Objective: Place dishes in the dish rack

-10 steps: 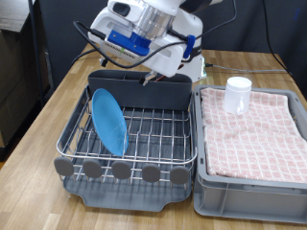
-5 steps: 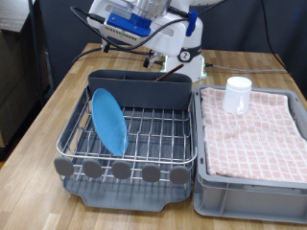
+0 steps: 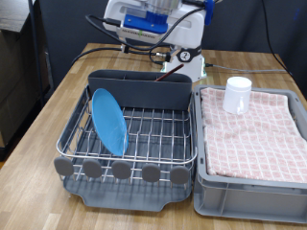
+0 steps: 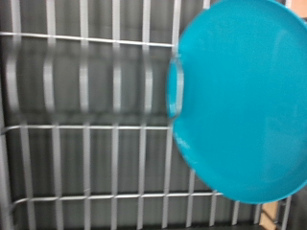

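Observation:
The dish rack (image 3: 144,144), a dark grey tray with a silver wire grid, fills the exterior view's left. The bright blue plate (image 3: 108,120) stands on edge in its grid; it also fills much of the blurred wrist view (image 4: 240,96), over the wire grid (image 4: 86,144). A small dark tip (image 3: 162,80) pokes above the tall back compartment (image 3: 139,91); it may be the spoon. The white cup (image 3: 237,94) stands on the pink checked cloth. My gripper (image 3: 158,56) hangs high above the back compartment, holding nothing visible. Its fingers do not show in the wrist view.
A grey crate (image 3: 251,182) lined with pink checked cloth (image 3: 259,129) sits to the right of the rack. Cables and the robot base (image 3: 187,62) stand behind the rack. Everything rests on a wooden table (image 3: 38,144).
The arm has risen from just above the back compartment toward the exterior view's top. The plate and cup have not moved.

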